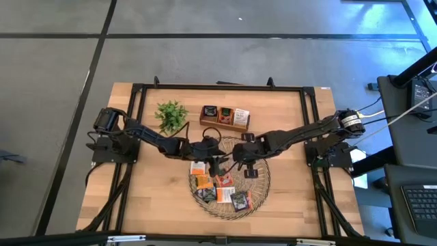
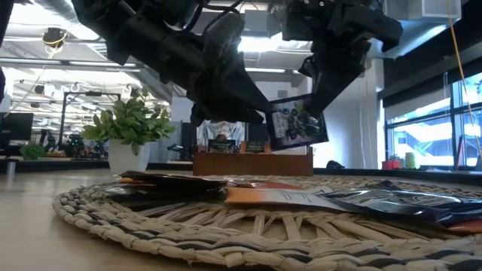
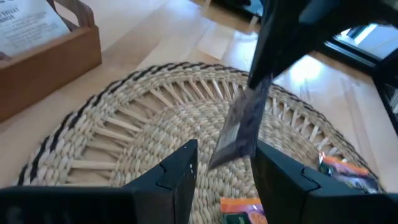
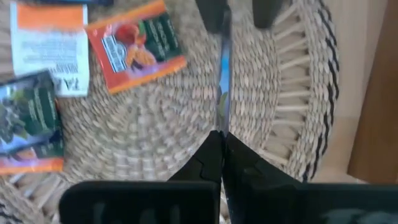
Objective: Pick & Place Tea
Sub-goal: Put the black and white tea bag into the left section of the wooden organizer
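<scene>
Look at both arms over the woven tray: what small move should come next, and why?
Probably the left gripper should close on the dark sachet. The right gripper pinches that sachet edge-on above the woven tray, and it hangs between the left fingers, which stand open on either side. That looks like a handover on the way to the wooden box.

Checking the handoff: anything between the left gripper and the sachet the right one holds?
Nothing visible. The right gripper holds the dark sachet above the woven tray; the left gripper is open around its edge.
</scene>
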Action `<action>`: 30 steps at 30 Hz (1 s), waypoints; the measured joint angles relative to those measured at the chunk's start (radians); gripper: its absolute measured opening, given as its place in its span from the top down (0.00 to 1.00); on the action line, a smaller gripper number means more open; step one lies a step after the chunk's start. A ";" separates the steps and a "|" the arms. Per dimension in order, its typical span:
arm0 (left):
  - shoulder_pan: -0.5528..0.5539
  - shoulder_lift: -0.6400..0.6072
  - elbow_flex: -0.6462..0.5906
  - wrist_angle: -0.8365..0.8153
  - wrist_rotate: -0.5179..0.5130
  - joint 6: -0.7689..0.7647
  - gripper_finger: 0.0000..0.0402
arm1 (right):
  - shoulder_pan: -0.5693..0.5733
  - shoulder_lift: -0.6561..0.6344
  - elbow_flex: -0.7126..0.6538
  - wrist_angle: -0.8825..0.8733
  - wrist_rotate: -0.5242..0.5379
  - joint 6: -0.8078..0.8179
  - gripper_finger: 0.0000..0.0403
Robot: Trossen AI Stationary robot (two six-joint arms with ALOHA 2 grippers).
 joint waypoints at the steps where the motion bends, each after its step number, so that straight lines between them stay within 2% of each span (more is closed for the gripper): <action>1: 0.002 0.000 0.000 0.002 0.000 0.000 0.64 | 0.000 0.000 0.000 0.012 0.000 -0.001 0.98; 11: 0.002 0.000 0.000 0.010 0.068 0.029 0.69 | -0.008 0.000 0.000 0.046 -0.004 -0.005 0.98; 26: -0.004 0.000 0.000 0.027 0.067 0.035 0.95 | -0.009 0.001 0.000 0.073 -0.003 -0.031 0.98; 30: -0.004 0.000 0.000 0.026 0.067 0.047 0.97 | -0.013 0.001 0.000 0.070 -0.003 -0.055 0.97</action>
